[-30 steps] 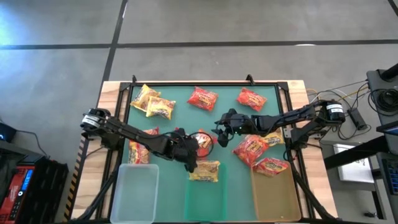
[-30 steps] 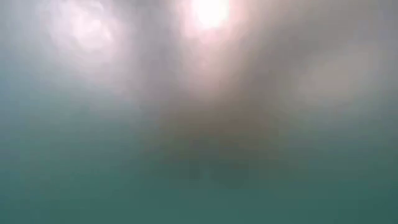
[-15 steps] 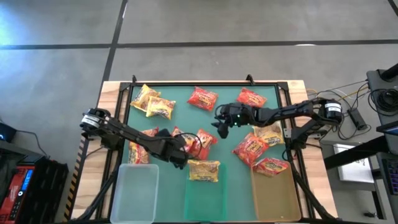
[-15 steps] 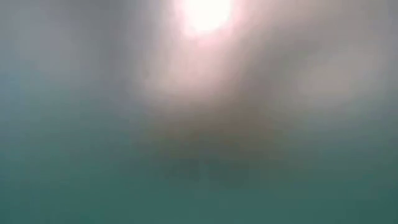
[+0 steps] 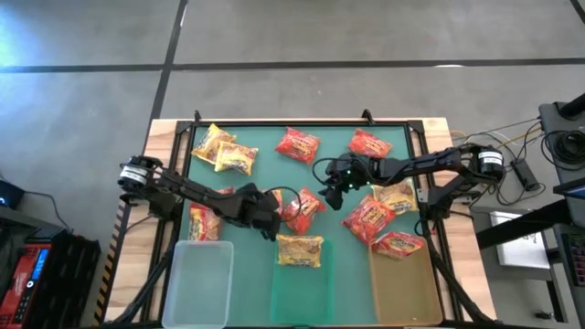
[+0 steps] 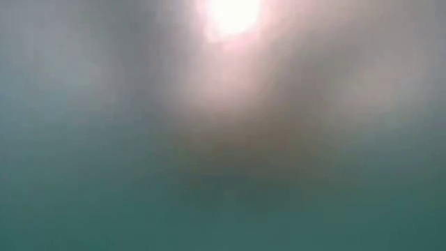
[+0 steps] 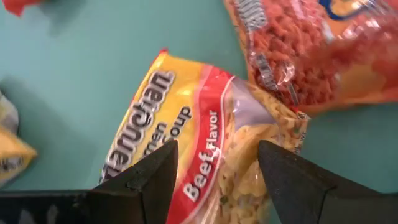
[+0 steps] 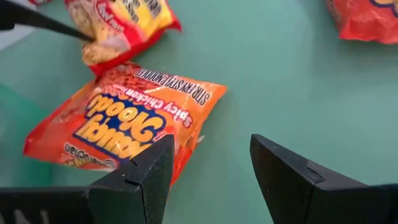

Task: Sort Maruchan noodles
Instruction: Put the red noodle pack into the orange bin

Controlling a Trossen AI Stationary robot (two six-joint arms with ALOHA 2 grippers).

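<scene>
Maruchan packets lie flat and scattered on the green mat. A yellow-and-red Beef Flavor packet (image 5: 300,249) (image 7: 186,124) lies under my left gripper. A red-orange Spicy Chicken packet (image 5: 302,208) (image 8: 124,118) (image 7: 311,56) lies just right of it. My left gripper (image 5: 271,219) (image 7: 217,149) is open, hovering over the Beef packet, its fingers framing it in the left wrist view. My right gripper (image 5: 327,194) (image 8: 211,140) is open, just right of the Spicy Chicken packet and apart from it. The low view shows only blur.
Three trays line the near edge: clear (image 5: 178,283), green (image 5: 283,292) and amber (image 5: 379,297). Yellow packets (image 5: 227,153) lie far left and red ones (image 5: 297,143) (image 5: 368,143) along the far side. More packets (image 5: 366,219) pile up near the amber tray, others (image 5: 203,222) under my left arm.
My left gripper has drawn back from beside the packet at the middle tray toward the table's left and a little toward the far edge, uncovering the Spicy Chicken packet. My right gripper swung toward the far edge, then came partly back. Both stayed open.
</scene>
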